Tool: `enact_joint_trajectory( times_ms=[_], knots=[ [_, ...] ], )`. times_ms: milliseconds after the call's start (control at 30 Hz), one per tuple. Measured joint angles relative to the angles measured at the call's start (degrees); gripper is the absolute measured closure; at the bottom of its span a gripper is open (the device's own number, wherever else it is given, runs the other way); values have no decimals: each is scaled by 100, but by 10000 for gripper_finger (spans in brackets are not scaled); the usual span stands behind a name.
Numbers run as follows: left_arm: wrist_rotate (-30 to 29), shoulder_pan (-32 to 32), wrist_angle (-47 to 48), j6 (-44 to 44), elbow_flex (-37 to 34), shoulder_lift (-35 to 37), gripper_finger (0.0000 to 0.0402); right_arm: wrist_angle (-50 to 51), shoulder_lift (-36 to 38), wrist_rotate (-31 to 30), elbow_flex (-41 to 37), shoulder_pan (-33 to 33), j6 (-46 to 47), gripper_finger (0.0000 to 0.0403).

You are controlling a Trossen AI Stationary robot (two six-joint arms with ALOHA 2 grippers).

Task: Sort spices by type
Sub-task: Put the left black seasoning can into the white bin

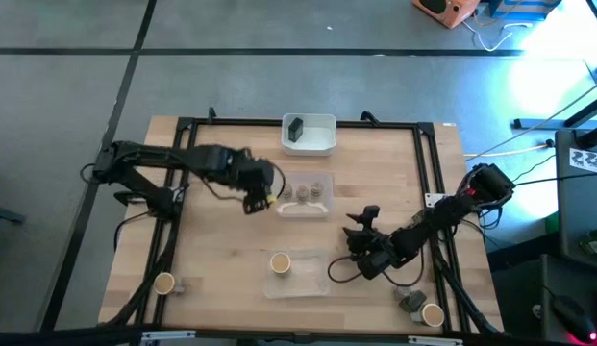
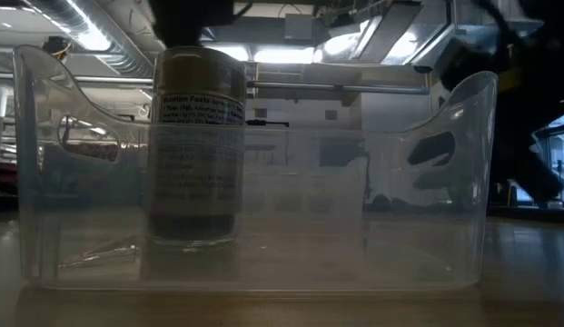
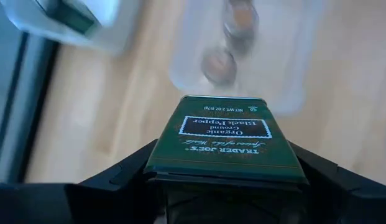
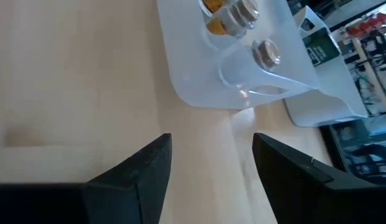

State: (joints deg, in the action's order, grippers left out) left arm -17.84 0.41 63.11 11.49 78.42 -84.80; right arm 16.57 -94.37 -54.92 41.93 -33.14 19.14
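Left of the middle clear tray (image 1: pixel 305 209), the left gripper (image 1: pixel 257 199) is clamped on a dark green pepper tin (image 3: pixel 225 144). Right gripper (image 1: pixel 361 231), fingers apart and empty, hangs near the right front.

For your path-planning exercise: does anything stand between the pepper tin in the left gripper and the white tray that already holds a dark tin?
Nothing visible does. The left gripper holds the pepper tin above bare table; the white tray lies beyond, and the clear tray of jars sits to one side.

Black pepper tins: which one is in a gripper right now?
The tin clamped in the left gripper; the other tin stands alone in the white tray.
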Motion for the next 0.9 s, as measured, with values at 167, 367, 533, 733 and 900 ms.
enact_joint_trajectory(
  times_ms=[167, 367, 533, 733, 900],
  knots=[
    [9, 713, -463, -940, 292, -173, 136, 35, 0, 173, 0, 343, -345, 178],
    [16, 1497, -623, -1717, 831, -769, 135, 67, 0, 201, 0, 732, -448, 178],
    [25, 1948, -676, -2119, 1444, -1439, 135, 166, 0, 203, 0, 1008, -451, 178],
    [23, 2251, -714, -2796, 2276, -2217, 135, 193, 0, 214, 0, 1300, -451, 178],
    [20, 2390, -1171, -3705, 2765, -2763, 135, 206, 0, 427, 0, 1468, -451, 178]
  ],
)
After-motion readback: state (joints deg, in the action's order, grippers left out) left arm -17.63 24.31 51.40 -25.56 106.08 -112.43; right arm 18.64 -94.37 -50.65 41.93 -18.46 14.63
